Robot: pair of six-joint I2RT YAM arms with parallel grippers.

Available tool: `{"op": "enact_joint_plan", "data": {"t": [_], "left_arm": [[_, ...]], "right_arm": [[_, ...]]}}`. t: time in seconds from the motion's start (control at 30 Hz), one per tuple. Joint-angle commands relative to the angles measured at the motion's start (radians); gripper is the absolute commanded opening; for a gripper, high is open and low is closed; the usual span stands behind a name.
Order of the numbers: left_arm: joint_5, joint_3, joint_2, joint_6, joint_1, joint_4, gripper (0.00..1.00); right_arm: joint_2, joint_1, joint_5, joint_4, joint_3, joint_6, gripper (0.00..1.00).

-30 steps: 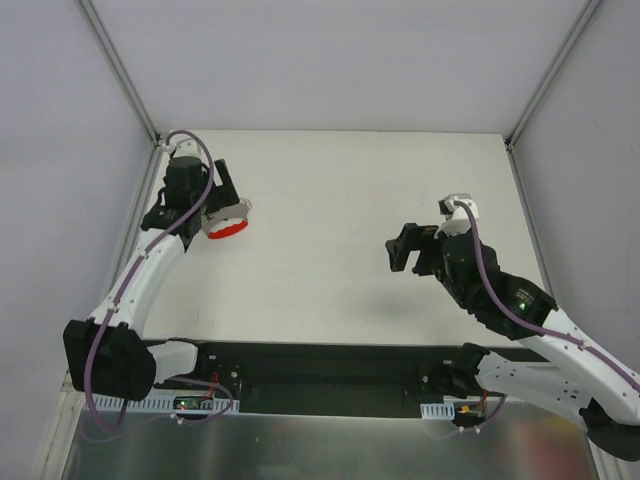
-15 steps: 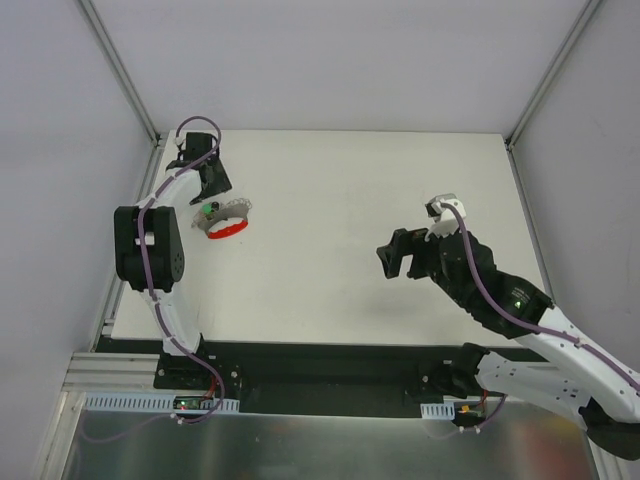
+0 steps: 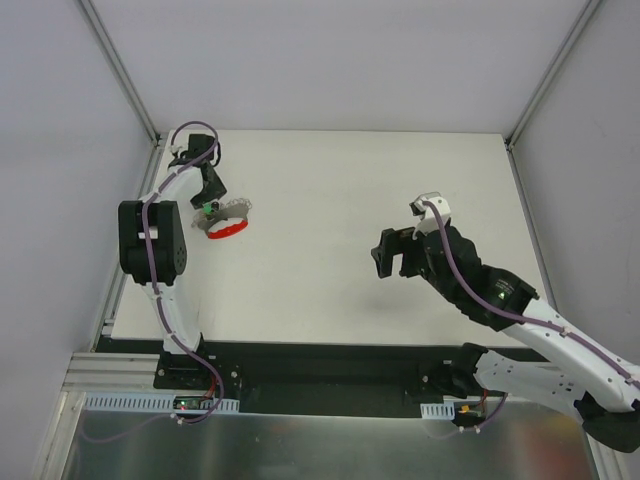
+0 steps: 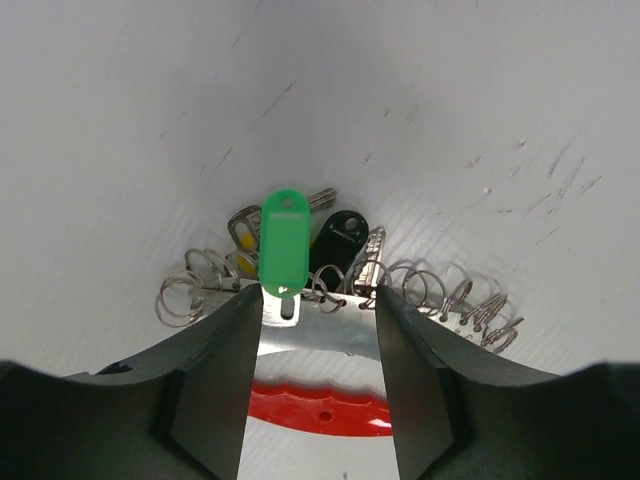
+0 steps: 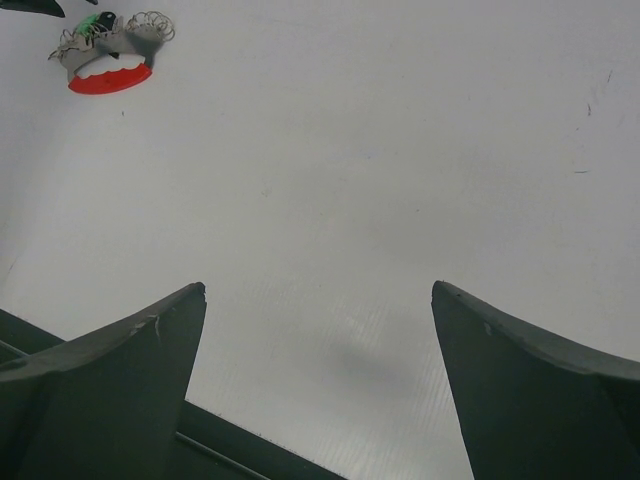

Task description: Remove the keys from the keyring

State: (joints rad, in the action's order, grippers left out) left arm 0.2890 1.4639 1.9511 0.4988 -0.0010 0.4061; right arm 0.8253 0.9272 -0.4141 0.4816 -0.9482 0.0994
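Left arm (image 3: 150, 235) has swung upright at the far-left corner of the worktop (image 3: 330, 180) and dropped its wrist onto the bunch. Left jaws have come in from wide to about half, now straddling the green tag (image 4: 283, 240). There's still a sliver of gap each side, so not clamped yet as far as I can tell.

Keys (image 4: 300, 240) lie flat on the worktop, fanned out just beyond my fingertips and all still on the keyring (image 4: 325, 288), with the red holder (image 4: 320, 412) in the open on the front side.

Right jaws are fully open and empty. They've drifted a bit left but are still well apart from the bunch.

My read: first grasp is about to land and nothing is off yet. The right will have to come over to pin the ring.
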Motion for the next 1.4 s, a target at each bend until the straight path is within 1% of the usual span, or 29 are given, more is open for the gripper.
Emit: {"op": "enact_joint_plan", "data": {"t": [0.0, 0.13, 0.17, 0.3, 0.53, 0.7, 0.9, 1.03, 1.37], "left_arm": [[-0.056, 0.068, 0.054, 0.02, -0.01, 0.016, 0.47], [-0.03, 0.11, 0.078, -0.017, -0.043, 0.016, 0.47], [-0.021, 0.122, 0.092, -0.031, -0.066, 0.016, 0.46], [0.028, 0.185, 0.123, -0.109, -0.119, 0.017, 0.45], [0.064, 0.22, 0.157, -0.114, -0.126, 0.048, 0.4], [0.006, 0.249, 0.181, -0.131, -0.126, 0.059, 0.39], [-0.065, 0.246, 0.18, -0.071, -0.128, 0.094, 0.38], [-0.068, 0.265, 0.203, -0.062, -0.126, 0.128, 0.38], [-0.125, 0.276, 0.232, -0.06, -0.126, 0.138, 0.35]], "right_arm": [[-0.023, 0.001, -0.017, -0.028, -0.008, -0.013, 0.99], [-0.023, 0.001, -0.032, -0.017, -0.011, -0.02, 0.99], [-0.023, 0.001, -0.032, -0.017, -0.009, -0.021, 0.99], [-0.022, 0.001, -0.04, -0.011, -0.009, -0.026, 0.99], [-0.017, 0.001, -0.055, -0.001, -0.009, -0.026, 0.99], [-0.014, 0.001, -0.055, 0.002, -0.018, -0.027, 0.99], [-0.02, 0.002, -0.057, 0.012, -0.032, -0.029, 0.99], [-0.029, 0.002, -0.057, 0.012, -0.032, -0.021, 0.99], [-0.051, 0.002, -0.068, 0.032, -0.029, -0.017, 0.99]]}}
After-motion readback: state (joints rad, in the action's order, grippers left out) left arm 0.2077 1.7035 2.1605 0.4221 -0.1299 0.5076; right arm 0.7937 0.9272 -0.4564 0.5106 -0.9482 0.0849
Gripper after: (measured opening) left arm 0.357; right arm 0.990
